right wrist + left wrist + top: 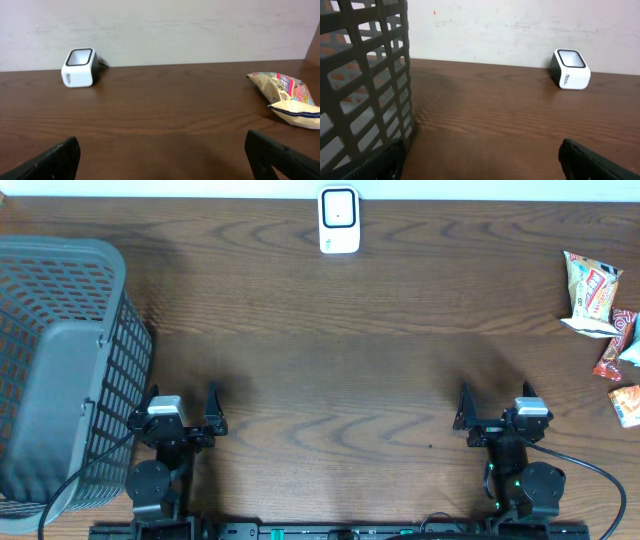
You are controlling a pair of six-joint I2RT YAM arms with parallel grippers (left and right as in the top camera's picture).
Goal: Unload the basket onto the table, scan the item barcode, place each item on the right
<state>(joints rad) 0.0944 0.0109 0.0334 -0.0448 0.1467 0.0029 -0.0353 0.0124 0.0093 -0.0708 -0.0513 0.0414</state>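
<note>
Wide brown wooden table (330, 370) fills the view, grain running left to right, with a pale wall along its far edge.

Biggest thing on it is the grey slatted basket (60, 370), filling the left side from the far part of the table down to the near edge. Its mesh wall stands just beside the left arm and looms large in the left wrist view.

Now the arms, both parked at the near edge. The left gripper (183, 418) sits near left, right by the basket, its claw spread as wide as it goes, with nothing between the fingers, just bare wood ahead. A black cable runs from its wrist camera over the basket's near right corner.

The right gripper (497, 418) sits near right, claw also spread fully wide and holding nothing. It is well apart from everything on the table.

Over to the items at the right edge. A cream-and-yellow snack packet (590, 292) lies farthest back, flat on the wood. Just nearer is a red packet (612, 352), partly cut off by the frame, and nearer still an orange packet (626, 404), also cut off. All lie clear of the right claw.

Smallest piece is the white barcode scanner (339, 220), with a dark-framed window, at the far edge centre against the wall, well away from both claws and from the packets.
</note>
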